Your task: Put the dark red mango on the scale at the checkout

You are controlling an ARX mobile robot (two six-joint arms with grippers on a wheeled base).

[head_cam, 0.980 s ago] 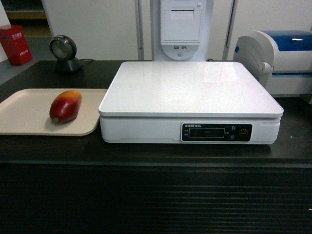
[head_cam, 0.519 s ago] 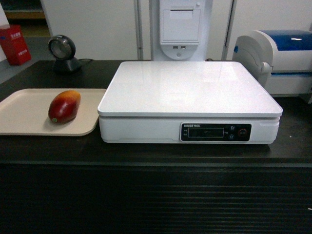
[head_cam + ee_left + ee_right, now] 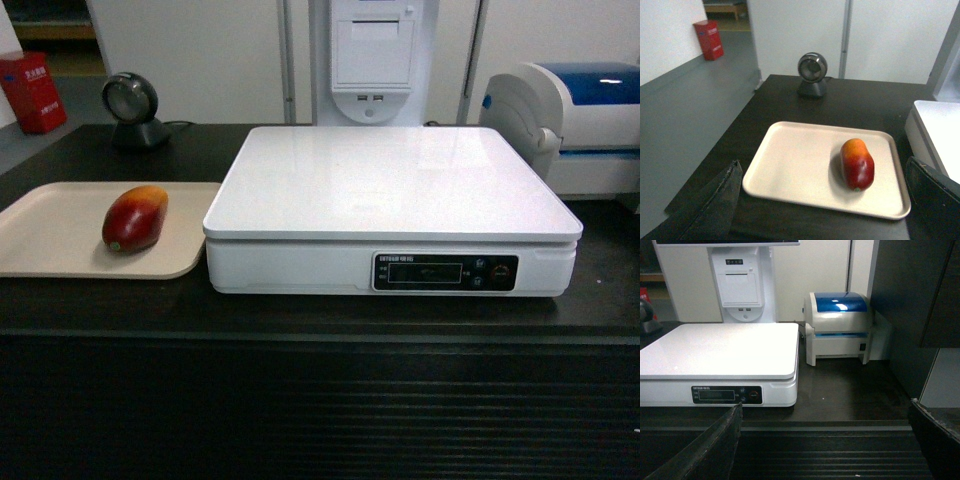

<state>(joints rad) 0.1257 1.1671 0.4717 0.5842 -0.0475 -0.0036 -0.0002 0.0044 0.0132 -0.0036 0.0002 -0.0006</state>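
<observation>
Mango [image 3: 134, 218] on beige tray [image 3: 50, 235], scale [image 3: 392, 205] bare

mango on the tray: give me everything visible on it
The dark red mango is an oval fruit with smooth, slightly glossy skin, deep red over most of it and fading to orange-yellow at the far end, with a small greenish stem spot at the near end. It lies on its side on the right part of the beige tray, left of the scale. Nothing else touches it.

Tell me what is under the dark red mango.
The dark red mango lies on a flat beige tray, on the dark checkout counter. The tray patch beneath it is hidden.
</observation>
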